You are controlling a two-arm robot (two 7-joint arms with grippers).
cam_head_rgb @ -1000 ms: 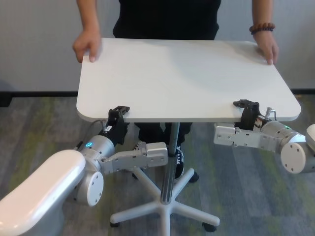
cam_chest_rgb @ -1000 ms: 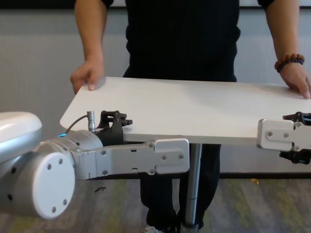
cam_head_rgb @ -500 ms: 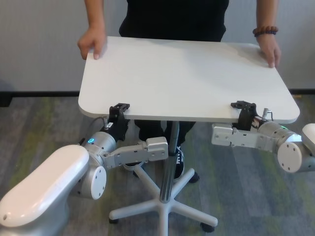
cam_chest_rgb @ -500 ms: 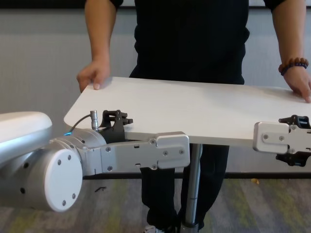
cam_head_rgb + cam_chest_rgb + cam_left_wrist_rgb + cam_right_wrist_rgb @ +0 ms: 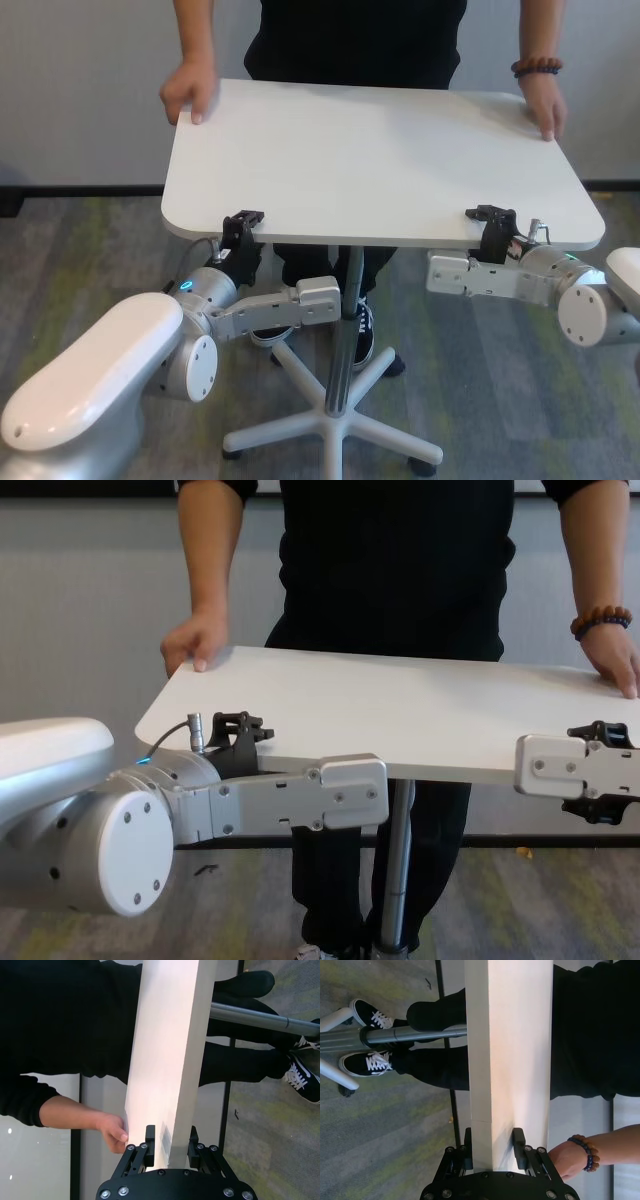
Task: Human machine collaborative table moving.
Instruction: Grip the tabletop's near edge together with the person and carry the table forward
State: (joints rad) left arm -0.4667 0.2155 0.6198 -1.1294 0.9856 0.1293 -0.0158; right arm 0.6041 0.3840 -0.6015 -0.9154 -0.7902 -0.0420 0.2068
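Worktop (image 5: 380, 160) sits between robot and person, white and bare, carried on a silver centre pole (image 5: 345, 330) above a white star base with castors (image 5: 335, 425); the near edge is pinched at two places, the left end effector (image 5: 243, 222) closed on it towards the robot's left corner and the right end effector (image 5: 493, 217) closed on it towards the right corner, each with one jaw above and one below the thin slab, as both wrist views show; the person (image 5: 360, 40) stands at the far edge, one hand (image 5: 188, 90) on the far left corner and the other hand (image 5: 543, 105), with a bead bracelet (image 5: 535, 67), on the far right corner. Slipping looks the main risk: the jaws bite only a narrow strip of smooth edge, so a sudden push or pull from the person could drag the slab out of one grip; uneven motion between the arms could twist the top about its pole; castors may snag on the carpet (image 5: 80, 260) and tip it. Obstacles: the person's sneakers (image 5: 362, 335) stand close by the base legs and could be run over; the wall (image 5: 80, 90) lies close behind the person.
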